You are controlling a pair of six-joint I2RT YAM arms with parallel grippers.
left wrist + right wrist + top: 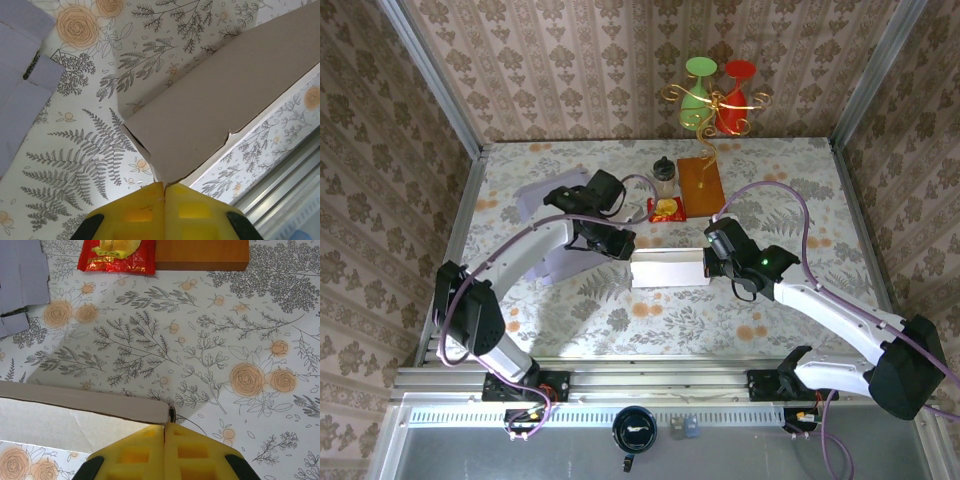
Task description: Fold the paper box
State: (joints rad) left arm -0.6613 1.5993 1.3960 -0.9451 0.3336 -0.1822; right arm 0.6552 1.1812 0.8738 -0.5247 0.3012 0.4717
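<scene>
Holding the box from both ends

Worktop (775, 180) has the paper box (668, 268) held up above mid-table, long axis running left to right. Left hand (626, 248) looks pinched shut on its left end and right hand (710, 262) on its right, so both are equally near.

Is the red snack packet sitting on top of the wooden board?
No, the red packet lies on the table beside the wooden board.

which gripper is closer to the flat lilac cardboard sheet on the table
Left. The left gripper pinches the near end of the paper box, just beside the lilac sheet; the right gripper pinches the box's far end.
</scene>
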